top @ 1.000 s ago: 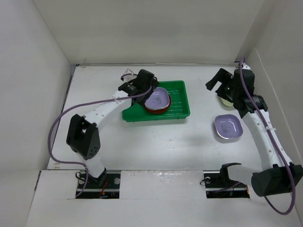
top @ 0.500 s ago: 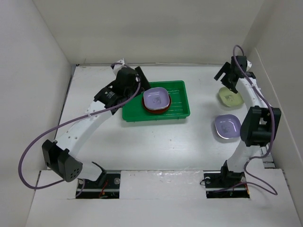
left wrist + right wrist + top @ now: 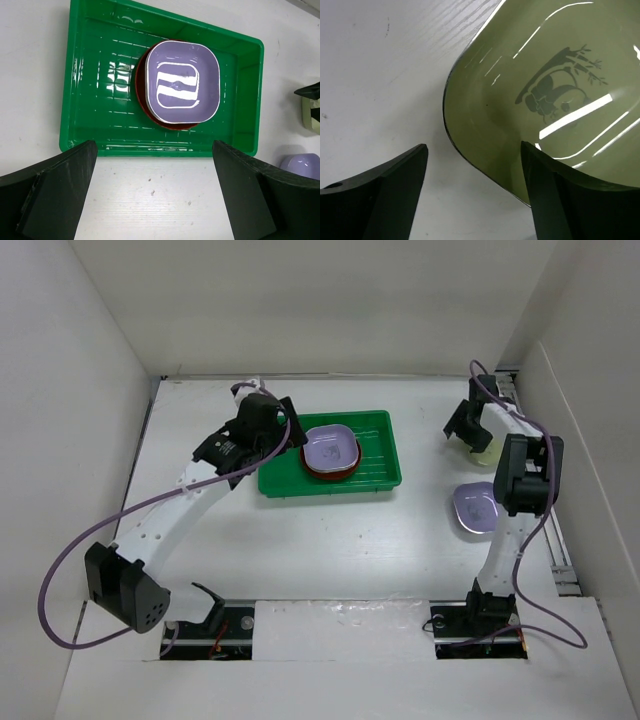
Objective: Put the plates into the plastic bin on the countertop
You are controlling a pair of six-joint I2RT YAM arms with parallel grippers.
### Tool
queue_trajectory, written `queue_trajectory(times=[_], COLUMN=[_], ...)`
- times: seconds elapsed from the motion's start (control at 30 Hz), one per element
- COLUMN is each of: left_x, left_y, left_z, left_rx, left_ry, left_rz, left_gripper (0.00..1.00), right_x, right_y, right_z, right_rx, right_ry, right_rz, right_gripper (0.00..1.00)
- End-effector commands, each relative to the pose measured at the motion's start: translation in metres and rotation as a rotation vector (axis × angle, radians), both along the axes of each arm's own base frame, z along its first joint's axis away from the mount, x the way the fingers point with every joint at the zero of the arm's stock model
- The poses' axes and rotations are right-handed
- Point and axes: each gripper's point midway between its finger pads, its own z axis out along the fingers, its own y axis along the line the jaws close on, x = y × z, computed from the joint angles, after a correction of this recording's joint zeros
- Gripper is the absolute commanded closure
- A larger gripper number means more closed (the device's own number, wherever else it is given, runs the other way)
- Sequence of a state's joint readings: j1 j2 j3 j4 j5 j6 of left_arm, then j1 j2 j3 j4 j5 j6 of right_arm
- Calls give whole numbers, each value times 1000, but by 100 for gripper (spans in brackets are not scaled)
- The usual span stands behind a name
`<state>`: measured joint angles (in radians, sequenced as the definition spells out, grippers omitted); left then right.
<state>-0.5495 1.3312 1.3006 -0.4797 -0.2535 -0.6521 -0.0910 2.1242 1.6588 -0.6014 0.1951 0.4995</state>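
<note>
Right gripper [image 3: 474, 150] stands with its jaws spread, straddling a rounded corner of the light green dish [image 3: 545, 100]. One finger is over the bare countertop [image 3: 370, 60], the other over the dish's glossy floor (a small panda print shows there, seen in this wrist view only). Whether either finger touches the rim I cannot tell. Its arm reaches far forward along the right wall, forearm raised and wrist tipped down.

Just behind the claw, toward the arm's base, lies the loose lavender dish [image 3: 475, 508], partly hidden by the forearm in the overhead view.

Well off to its left, the left gripper [image 3: 154, 145] hangs high by the left end of the plastic bin [image 3: 100, 85], jaws wide apart and holding nothing, its arm stretched in a long diagonal. Its wrist view shows the stack plainly: beyond the fingers, mid-bin, the stacked lavender dish [image 3: 182, 82] sits on a reddish-brown plate [image 3: 141, 87]. Only the overhead view shows how both arms are posed.
</note>
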Motion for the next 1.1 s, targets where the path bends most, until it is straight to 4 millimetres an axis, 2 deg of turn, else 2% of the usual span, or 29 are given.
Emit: queue_trajectory(times=[0.0, 0.07, 0.13, 0.17, 0.2, 0.23, 0.27, 0.4, 0.43, 0.5, 0.53, 0.57, 0.6, 0.63, 0.67, 0.7, 0.73, 0.77, 0.8, 0.83, 0.87, 0.9, 0.93, 0.97, 1.0, 1.03, 1.07], left_x=[-3, -3, -3, -3, -3, -4, -3, -4, -6, -6, -9, -12, -12, -11, -10, -9, -3, 0, 1, 4, 4, 4, 4, 4, 2, 1, 2], left_y=[0, 2, 2, 2, 2, 3, 4, 7, 8, 14, 19, 23, 29, 34, 42, 50, 70, 81, 94, 115, 122, 130, 136, 145, 148, 149, 151], left_z=[6, 1, -1, -1, -1, -5, -5, -5, -7, -3, -2, 0, -1, -2, -4, -10, -15, -19, -21, -20, -18, -16, -16, -12, -14, -16, -12], left_rx=[-7, 4, 4, 4, 4, 9, 14, 13, 19, 16, 26, 33, 55, 58, 64, 61, 36, 25, 9, -5, -18, -22, -23, -32, -14, -2, 9], left_ry=[-34, -28, -28, -28, -28, -20, -23, -25, -15, -26, -26, -27, -30, -23, -15, 9, 35, 52, 52, 42, 32, 22, 14, 6, 14, 31, 19], left_rz=[-22, -13, -13, -13, -13, -14, -6, 9, 9, 45, 56, 64, 89, 111, 132, 144, 189, 214, 243, 299, 317, 327, 328, 350, 351, 358, 360], left_gripper=[0, 0, 0, 0, 0, 0, 0, 0, 0, 0, 0, 0, 0, 0, 0, 0, 0, 0, 0, 0, 0, 0, 0, 0, 0, 0, 0], right_x=[18, 21, 24, 26, 30, 29, 30, 40, 41, 40, 36, 32, 30, 24, 18, 14, 10, 1, -3, -7, -10, -19, -20, -22, -28, -27, -28], right_y=[8, 17, 22, 27, 27, 34, 31, 54, 68, 82, 103, 113, 123, 147, 162, 175, 189, 221, 235, 251, 261, 291, 305, 317, 339, 352, 361], right_z=[16, 13, 0, -1, 4, -1, 3, 18, 30, 61, 73, 96, 109, 124, 145, 151, 156, 165, 171, 171, 174, 183, 172, 171, 181, 166, 163], right_rx=[-21, -21, -19, -26, -27, -31, -44, -64, -77, -111, -123, -133, -137, -151, -142, -145, -147, -136, -140, -144, -169, -168, -184, -191, -178, -186, -186], right_ry=[-52, -52, -26, -26, -39, -28, -30, -51, -68, -121, -137, -175, -205, -230, -269, -284, -291, -306, -319, -319, -324, -346, -328, -326, -347, -323, -320], right_rz=[29, 47, 58, 66, 66, 87, 80, 118, 141, 145, 181, 193, 199, 235, 262, 284, 310, 372, 395, 422, 432, 481, 503, 522, 558, 579, 594], right_gripper=[22, 30, 45, 57, 63, 67, 72, 100, 100, 100, 100, 100, 100, 100, 100, 100, 100, 100, 100, 100, 100, 100, 100, 100, 100, 100, 100])
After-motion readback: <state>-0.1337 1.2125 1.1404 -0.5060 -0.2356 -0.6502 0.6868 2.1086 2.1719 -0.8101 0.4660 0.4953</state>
